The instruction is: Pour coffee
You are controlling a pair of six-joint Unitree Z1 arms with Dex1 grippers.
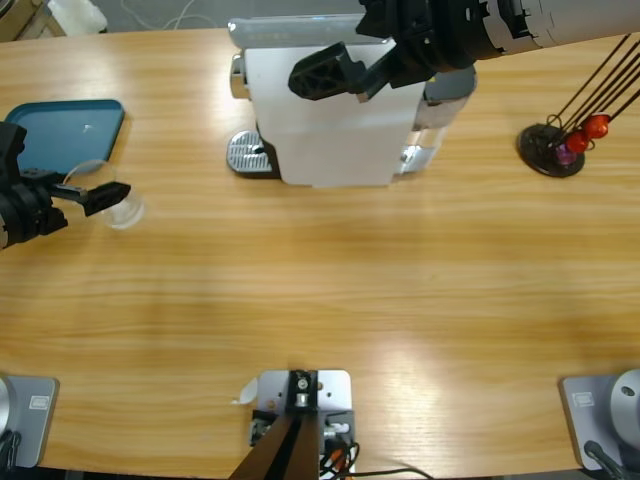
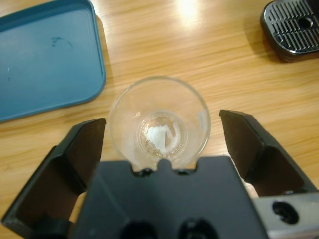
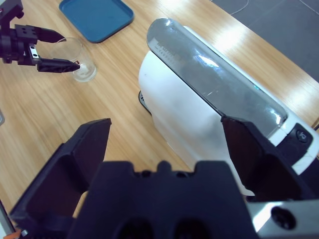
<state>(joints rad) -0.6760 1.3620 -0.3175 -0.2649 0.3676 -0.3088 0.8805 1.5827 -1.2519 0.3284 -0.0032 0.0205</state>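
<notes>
A small clear tumbler [image 1: 117, 203] [image 2: 159, 124] stands upright on the wooden table at the left, also small in the right wrist view [image 3: 79, 62]. My left gripper [image 1: 100, 195] [image 2: 162, 121] is open, one jaw on each side of the tumbler and clear of the glass. Only a thin pale film with a white glint shows at the tumbler's bottom; I cannot tell whether it is coffee. My right gripper [image 1: 350, 72] [image 3: 167, 129] hangs open above the white coffee machine [image 1: 330, 110] [image 3: 199, 114], holding nothing.
A teal tray [image 1: 75, 130] [image 2: 45, 55] [image 3: 97, 17] lies just behind the tumbler. The machine's metal drip grate [image 1: 250, 155] [image 2: 294, 27] sticks out at its left. At the far right stands a black capsule stand [image 1: 550, 150] with red and purple capsules.
</notes>
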